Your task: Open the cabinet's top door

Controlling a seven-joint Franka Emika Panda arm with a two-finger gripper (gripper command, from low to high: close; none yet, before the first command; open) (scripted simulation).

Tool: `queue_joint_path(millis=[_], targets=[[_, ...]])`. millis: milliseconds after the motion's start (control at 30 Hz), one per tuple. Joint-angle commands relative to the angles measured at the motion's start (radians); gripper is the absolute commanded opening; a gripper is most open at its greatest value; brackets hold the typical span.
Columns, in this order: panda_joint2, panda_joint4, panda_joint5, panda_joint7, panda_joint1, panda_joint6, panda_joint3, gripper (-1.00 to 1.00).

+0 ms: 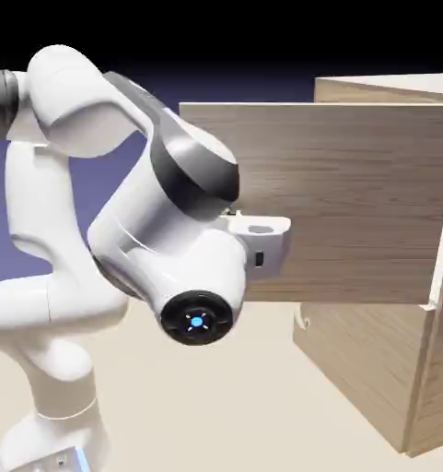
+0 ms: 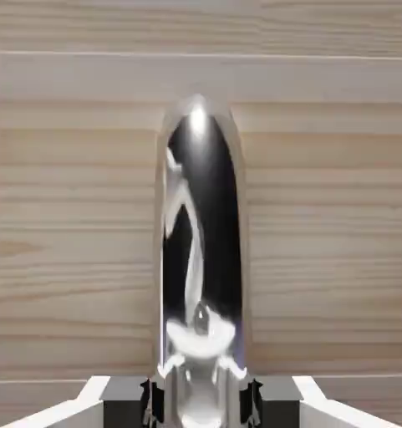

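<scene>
Top door [image 1: 344,198] is swung well out from the cabinet [image 1: 390,369], its wood face spanning the middle and right of the exterior view. The gripper [image 1: 262,241] is at the door's left edge, arm bent low in front of it. In the hand view the curved metal handle [image 2: 201,251] sits dead centre between the fingertips [image 2: 154,401], filling the gap, wood grain behind. Jaws are clamped on the handle. Lower panel [image 1: 372,359] sits flush, with its small handle [image 1: 304,322] at its left edge.
</scene>
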Motion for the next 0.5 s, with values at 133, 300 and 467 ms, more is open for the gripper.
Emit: queue_joint_path(millis=[133,300,467], targets=[[0.181,0.170,-0.121,-0.049,0.007,-0.031,0.011,-1.00],[0.356,0.351,-0.221,-0.068,0.022,-0.071,0.028,-1.00],[0.516,0.532,-0.297,-0.062,0.043,-0.118,0.048,-1.00]])
